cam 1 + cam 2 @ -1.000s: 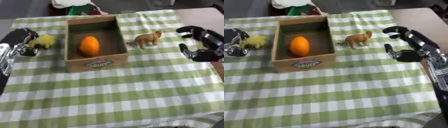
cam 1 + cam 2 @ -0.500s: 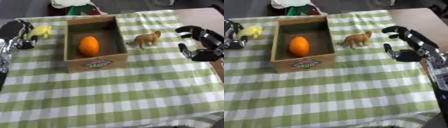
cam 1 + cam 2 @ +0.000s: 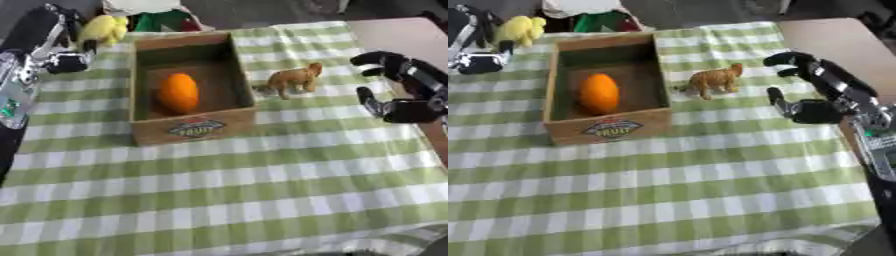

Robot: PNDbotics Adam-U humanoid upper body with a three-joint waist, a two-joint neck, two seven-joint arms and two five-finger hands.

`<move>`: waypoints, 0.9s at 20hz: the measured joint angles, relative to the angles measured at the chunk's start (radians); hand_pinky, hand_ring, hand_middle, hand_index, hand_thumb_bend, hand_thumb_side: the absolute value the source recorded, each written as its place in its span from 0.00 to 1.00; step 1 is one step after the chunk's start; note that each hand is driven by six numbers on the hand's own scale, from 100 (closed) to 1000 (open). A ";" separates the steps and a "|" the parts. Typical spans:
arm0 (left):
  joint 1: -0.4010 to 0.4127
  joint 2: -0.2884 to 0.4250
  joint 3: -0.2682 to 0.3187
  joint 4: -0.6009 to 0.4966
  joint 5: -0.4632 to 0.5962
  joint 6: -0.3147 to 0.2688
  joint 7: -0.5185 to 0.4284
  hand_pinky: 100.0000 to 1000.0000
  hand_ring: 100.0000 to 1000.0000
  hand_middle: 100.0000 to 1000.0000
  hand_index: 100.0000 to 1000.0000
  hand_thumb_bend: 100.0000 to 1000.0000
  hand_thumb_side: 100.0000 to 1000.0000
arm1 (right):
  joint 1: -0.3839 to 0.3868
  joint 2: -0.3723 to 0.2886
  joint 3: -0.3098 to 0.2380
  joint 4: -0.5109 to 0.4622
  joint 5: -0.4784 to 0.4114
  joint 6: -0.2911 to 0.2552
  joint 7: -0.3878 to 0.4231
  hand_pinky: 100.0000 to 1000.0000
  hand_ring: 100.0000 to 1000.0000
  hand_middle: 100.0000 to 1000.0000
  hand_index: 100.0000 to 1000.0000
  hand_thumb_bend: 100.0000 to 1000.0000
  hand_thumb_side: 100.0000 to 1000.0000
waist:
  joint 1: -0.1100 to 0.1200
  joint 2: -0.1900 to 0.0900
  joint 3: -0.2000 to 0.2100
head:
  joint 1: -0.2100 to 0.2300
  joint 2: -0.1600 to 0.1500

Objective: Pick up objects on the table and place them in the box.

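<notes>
A cardboard box [image 3: 237, 75] stands on the checked cloth, with an orange fruit [image 3: 178, 93] lying inside it. My left hand [image 3: 54, 42] is raised at the upper left of the box, shut on a small yellow toy [image 3: 102, 28] held above the table. A brown toy animal [image 3: 292, 79] stands upright on the cloth just right of the box. My right hand [image 3: 819, 95] hovers open to the right of that animal, fingers curved toward it and apart from it.
A green and white checked cloth [image 3: 262, 190] covers the table. A bare brown table corner [image 3: 389, 32] shows at the upper right. White, green and red items [image 3: 592, 14] lie beyond the far edge behind the box.
My left hand has lifted the yellow toy off the cloth and carried it up and toward the box's far left corner. The right hand has stayed in place.
</notes>
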State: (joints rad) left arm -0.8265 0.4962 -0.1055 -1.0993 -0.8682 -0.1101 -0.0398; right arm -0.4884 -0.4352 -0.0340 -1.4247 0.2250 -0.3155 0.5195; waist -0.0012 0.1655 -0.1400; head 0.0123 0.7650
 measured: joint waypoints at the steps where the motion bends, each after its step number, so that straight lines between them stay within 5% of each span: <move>1: -0.005 -0.006 -0.014 -0.014 0.014 -0.009 -0.011 0.62 0.33 0.26 0.38 0.00 0.00 | 0.000 0.000 0.002 0.000 0.000 0.000 0.001 0.87 1.00 0.85 0.85 0.00 0.13 | 0.000 0.000 -0.001 | 0.001 0.000; 12: -0.029 -0.069 -0.117 -0.071 0.078 -0.095 -0.119 0.64 0.38 0.31 0.43 0.00 0.00 | -0.005 0.006 0.010 0.000 -0.007 -0.002 0.015 0.87 1.00 0.85 0.85 0.00 0.13 | 0.003 0.000 -0.006 | 0.011 0.000; 15: -0.029 -0.082 -0.132 -0.070 0.081 -0.114 -0.154 0.67 0.44 0.40 0.51 0.09 0.00 | -0.005 0.009 0.010 0.000 -0.007 -0.001 0.017 0.87 1.00 0.85 0.85 0.00 0.13 | 0.005 0.000 -0.007 | 0.011 0.000; 18: -0.029 -0.089 -0.138 -0.063 0.089 -0.128 -0.195 0.70 0.53 0.52 0.65 0.36 0.06 | -0.005 0.009 0.010 0.000 -0.007 -0.001 0.018 0.87 1.00 0.85 0.85 0.00 0.13 | 0.005 0.001 -0.007 | 0.011 0.000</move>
State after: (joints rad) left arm -0.8553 0.4072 -0.2437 -1.1625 -0.7797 -0.2385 -0.2349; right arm -0.4934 -0.4265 -0.0238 -1.4247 0.2177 -0.3165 0.5375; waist 0.0033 0.1661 -0.1471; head 0.0237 0.7650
